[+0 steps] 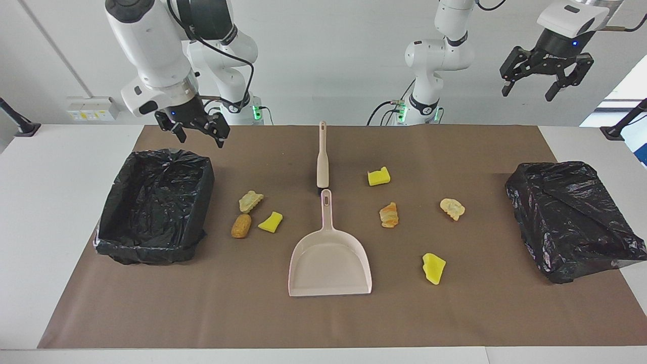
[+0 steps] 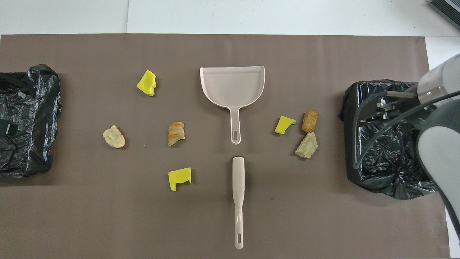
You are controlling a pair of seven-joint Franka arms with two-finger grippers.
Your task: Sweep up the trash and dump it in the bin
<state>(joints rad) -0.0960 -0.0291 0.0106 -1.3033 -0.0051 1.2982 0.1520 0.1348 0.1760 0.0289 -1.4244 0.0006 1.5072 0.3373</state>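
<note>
Seven trash (image 1: 388,214) scraps lie scattered around the dustpan (image 1: 329,263); right gripper (image 1: 194,132) and left gripper (image 1: 545,81) hang empty, fingers spread. From overhead, brush (image 2: 238,190) lies flat: a shallow grasp risks slipping.

- On the mat (image 1: 151,313) we find the dustpan (image 1: 329,265) at mid-table, its handle toward the robots.
- The brush (image 1: 322,156) lies just nearer the robots, in line.
- An open bin (image 1: 154,205) sits at the right arm's end, a bag (image 1: 571,217) at the left arm's.
- Three scraps (image 1: 250,215) lie between dustpan and bin, four scraps (image 1: 419,217) toward the bag.
</note>
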